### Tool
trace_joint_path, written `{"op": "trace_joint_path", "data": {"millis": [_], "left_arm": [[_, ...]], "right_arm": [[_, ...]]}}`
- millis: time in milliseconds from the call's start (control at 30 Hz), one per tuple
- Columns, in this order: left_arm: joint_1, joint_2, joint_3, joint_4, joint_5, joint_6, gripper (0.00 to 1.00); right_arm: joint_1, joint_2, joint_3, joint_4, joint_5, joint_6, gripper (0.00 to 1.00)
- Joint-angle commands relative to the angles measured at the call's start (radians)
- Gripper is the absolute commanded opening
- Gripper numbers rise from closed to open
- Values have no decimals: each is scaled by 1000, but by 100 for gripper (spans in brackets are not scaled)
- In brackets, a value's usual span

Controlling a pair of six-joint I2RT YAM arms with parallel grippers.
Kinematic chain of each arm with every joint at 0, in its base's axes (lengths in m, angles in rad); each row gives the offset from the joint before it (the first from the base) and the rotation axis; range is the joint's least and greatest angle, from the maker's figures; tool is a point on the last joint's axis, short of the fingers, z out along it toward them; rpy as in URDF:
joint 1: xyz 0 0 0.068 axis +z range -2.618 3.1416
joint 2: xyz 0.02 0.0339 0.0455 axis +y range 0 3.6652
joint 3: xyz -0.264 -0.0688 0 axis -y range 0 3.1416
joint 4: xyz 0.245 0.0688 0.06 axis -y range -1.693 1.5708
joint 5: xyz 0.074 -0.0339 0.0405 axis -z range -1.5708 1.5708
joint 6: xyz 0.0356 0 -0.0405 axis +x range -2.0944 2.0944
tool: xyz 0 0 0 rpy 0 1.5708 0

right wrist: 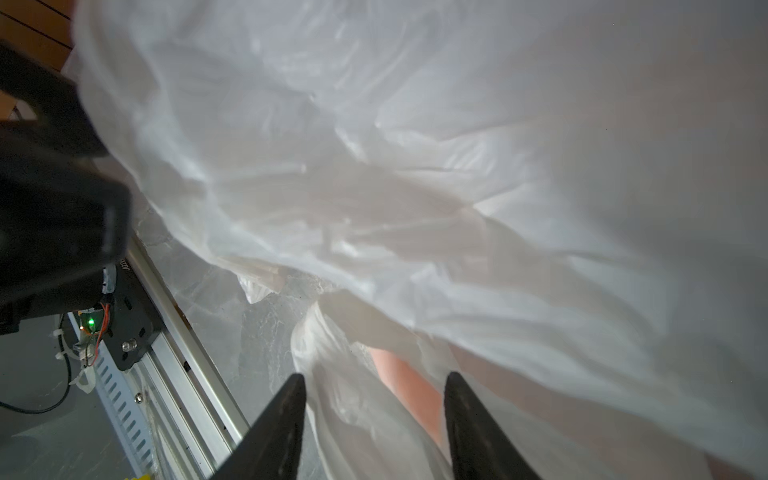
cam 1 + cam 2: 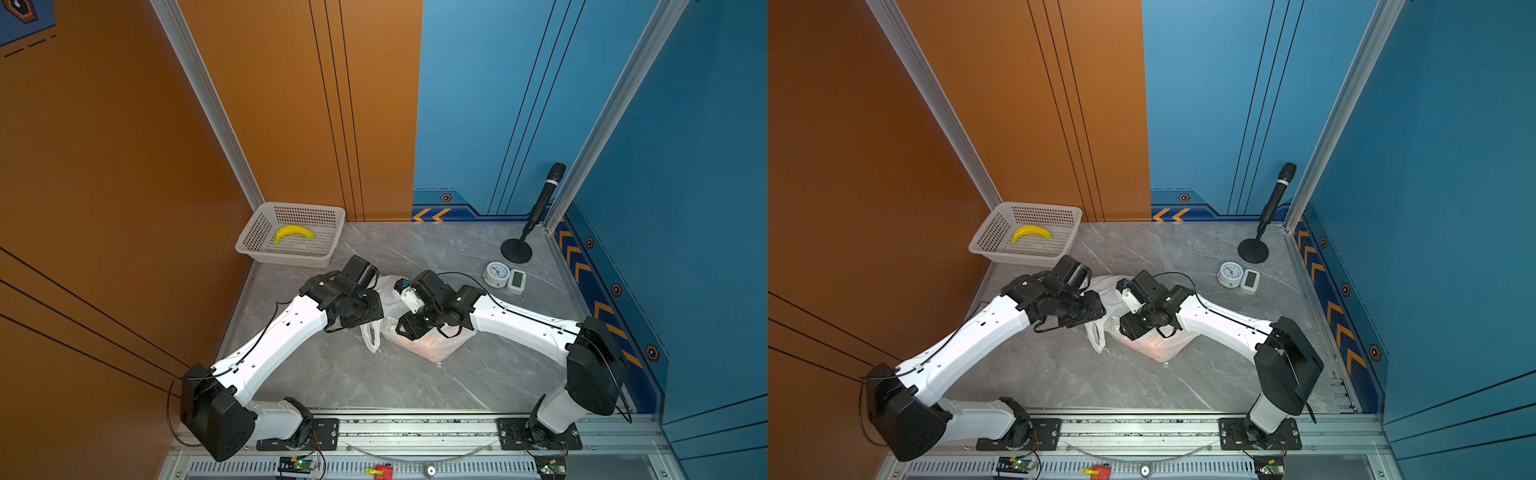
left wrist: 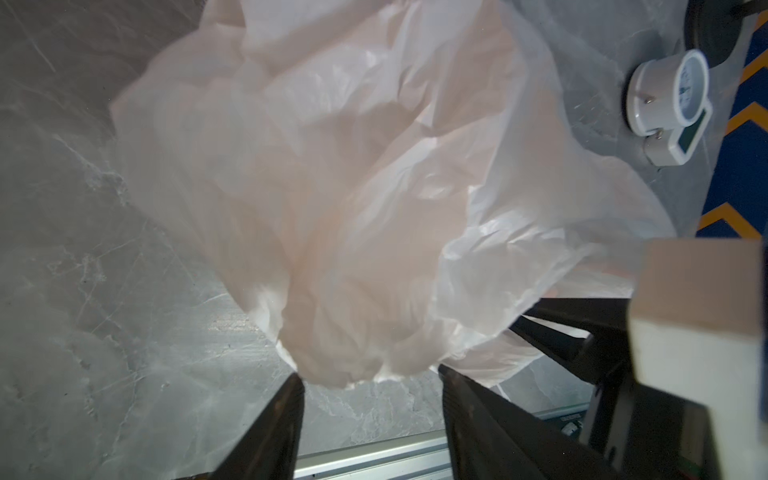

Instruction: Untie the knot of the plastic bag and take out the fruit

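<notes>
Plastic bag (image 2: pixel 390 299) lies on the bench (image 2: pixel 415 382) near the basket (image 2: pixel 249 245), limp, slippery, weighted by fruit (image 2: pixel 430 345). Left tool (image 3: pixel 370 374) and right tool (image 1: pixel 374 376) both stand open; I'd pinch the handle loop (image 2: pixel 371 338).

The grey marbled table (image 2: pixel 374 374) carried a white mesh basket (image 2: pixel 257 232) in its ten o'clock corner and a crumpled white bag (image 2: pixel 432 347) near the middle. A round clock (image 2: pixel 497 272) sat at two o'clock just beside a small white gadget (image 2: pixel 517 280). A black mic stand (image 2: pixel 516 250) stood towards the one o'clock corner.
</notes>
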Motion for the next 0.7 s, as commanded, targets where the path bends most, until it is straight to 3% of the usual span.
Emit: {"op": "trace_joint_path", "data": {"millis": [0,100,133,267,367,667], "left_arm": [[-14,10,-49,58,29,-35,60],[-11,40,-73,72,35,-25,62],[-10,51,-75,86,46,-20,58],[-7,77,-33,95,68,1,23],[21,77,7,92,77,25,2],[160,134,162,80,135,81,0]], "right_arm": [[6,-2,10,13,-24,-1,37],[6,-11,2,18,-42,2,24],[6,-18,-4,16,-47,2,21],[7,-49,-46,4,-53,5,12],[8,-91,-123,22,-31,10,11],[22,-209,-330,37,-4,46,12]]}}
